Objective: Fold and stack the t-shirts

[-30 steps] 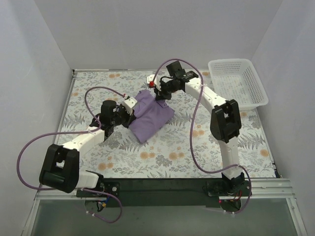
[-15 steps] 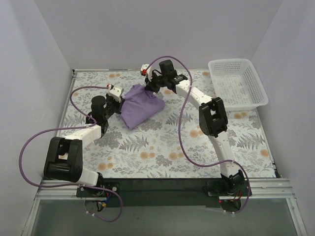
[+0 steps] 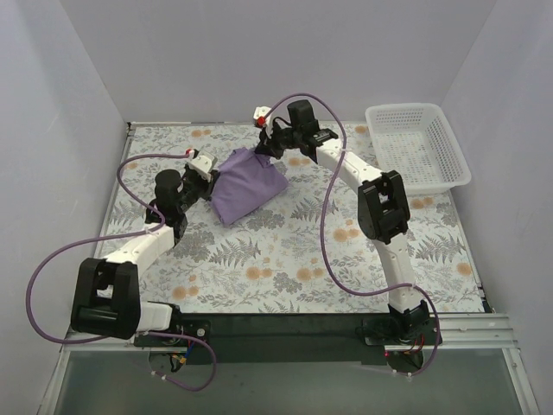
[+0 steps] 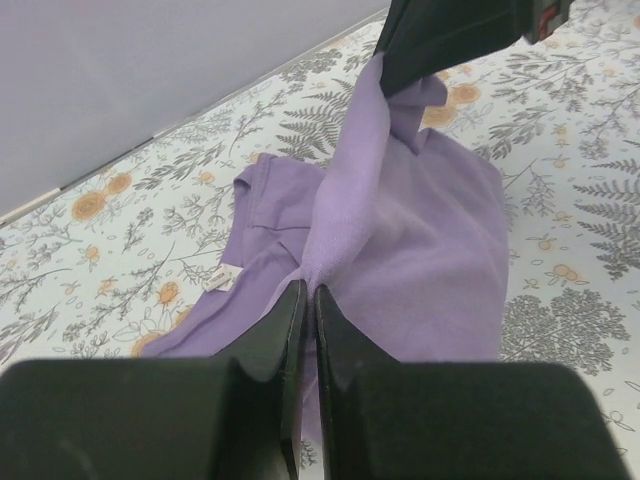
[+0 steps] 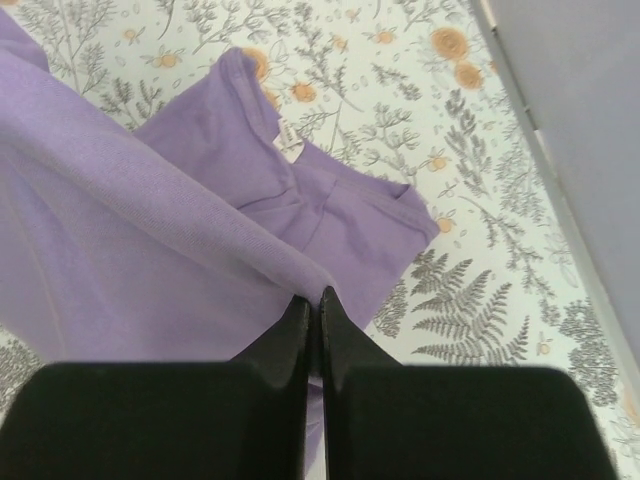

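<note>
The lavender t-shirt (image 3: 244, 185) is bunched and held up between both grippers over the far left-middle of the floral table. My left gripper (image 3: 210, 175) is shut on its left edge; in the left wrist view the fingers (image 4: 309, 290) pinch a fold of the t-shirt (image 4: 420, 250), and the small white neck tag (image 4: 221, 281) shows on the cloth lying below. My right gripper (image 3: 266, 147) is shut on the t-shirt's far top corner; in the right wrist view the fingers (image 5: 315, 297) clamp a taut fold of the t-shirt (image 5: 150, 230), with a sleeve and neck lying on the table beyond.
A white lattice basket (image 3: 416, 145) stands at the far right of the table. The floral tablecloth (image 3: 285, 259) is bounded by grey walls on the left, back and right. Purple cables loop from both arms.
Both grippers carried the t-shirt left and toward the back of the table. The left arm swung further left, and the shirt still hangs bunched between them.
</note>
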